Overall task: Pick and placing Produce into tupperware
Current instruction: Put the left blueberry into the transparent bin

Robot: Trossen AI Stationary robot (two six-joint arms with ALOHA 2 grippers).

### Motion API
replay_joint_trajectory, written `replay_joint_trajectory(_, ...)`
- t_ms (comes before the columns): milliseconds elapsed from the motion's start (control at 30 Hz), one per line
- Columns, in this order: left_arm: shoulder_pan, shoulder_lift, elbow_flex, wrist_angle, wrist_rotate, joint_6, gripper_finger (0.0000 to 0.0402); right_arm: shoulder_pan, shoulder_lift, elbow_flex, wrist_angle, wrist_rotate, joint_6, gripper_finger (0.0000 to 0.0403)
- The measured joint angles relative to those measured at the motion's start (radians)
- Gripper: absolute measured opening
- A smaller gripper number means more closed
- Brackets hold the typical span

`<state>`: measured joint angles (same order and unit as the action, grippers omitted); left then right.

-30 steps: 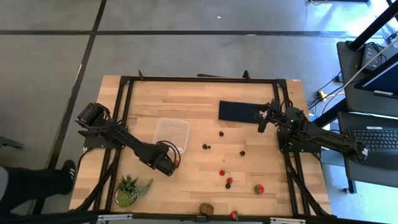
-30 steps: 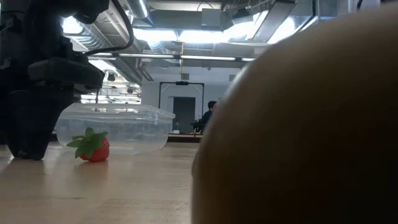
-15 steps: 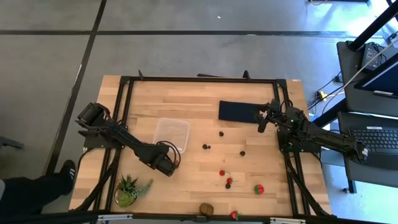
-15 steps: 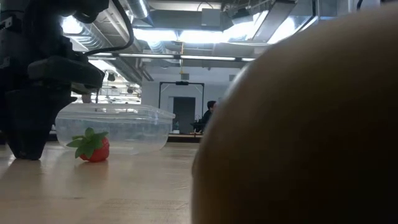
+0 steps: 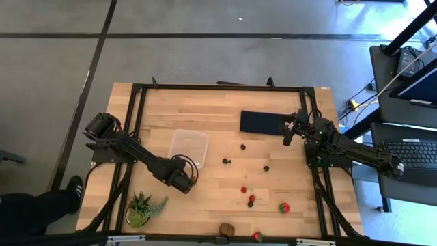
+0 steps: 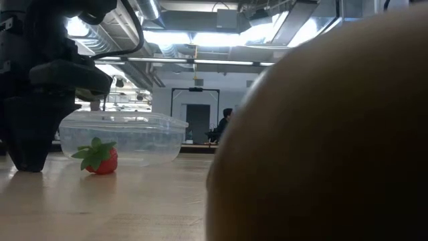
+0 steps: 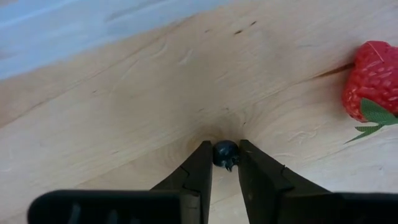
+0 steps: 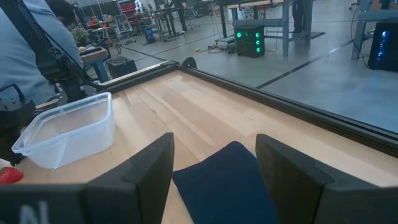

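Nothing shifted on the table since a second ago; only a person's leg at the 8 o'clock edge of the high view drawn back. Left gripper [image 7: 225,163] low on the wood, clenched on a tiny dark berry [image 7: 225,154], just at 6 to 7 o'clock of the tupperware [image 5: 188,146]. Strawberry [image 7: 375,81] lying near, apart from the fingers. Right gripper [image 8: 214,163] spread wide, hovering over the dark blue mat [image 8: 227,180] toward 2 o'clock. Remaining berries and strawberries scattered between centre and 5 o'clock; kiwi [image 5: 226,229] at 6 o'clock.
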<state>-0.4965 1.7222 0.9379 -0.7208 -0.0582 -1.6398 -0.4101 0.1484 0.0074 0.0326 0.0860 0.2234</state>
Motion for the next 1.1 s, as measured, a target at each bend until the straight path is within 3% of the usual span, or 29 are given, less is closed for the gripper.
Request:
replay_joint_trajectory(200,0.0,0.0,0.0,0.0,0.0,0.001,0.0069,0.0,0.0,0.0,0.0,0.0,0.0,0.0228)
replay_joint_trajectory(500,0.016,-0.035,-0.003,0.012,0.043,0.055,0.0045,0.0,0.0,0.0,0.0,0.0,0.0,0.0228)
replay_joint_trajectory(800,0.034,-0.045,-0.002,0.004,0.095,0.105,0.0059,0.0,0.0,0.0,0.0,0.0,0.0,0.0228)
replay_joint_trajectory(1100,0.042,-0.084,0.088,-0.02,0.101,0.184,0.0043,0.0,0.0,0.0,0.0,0.0,-0.001,0.0228)
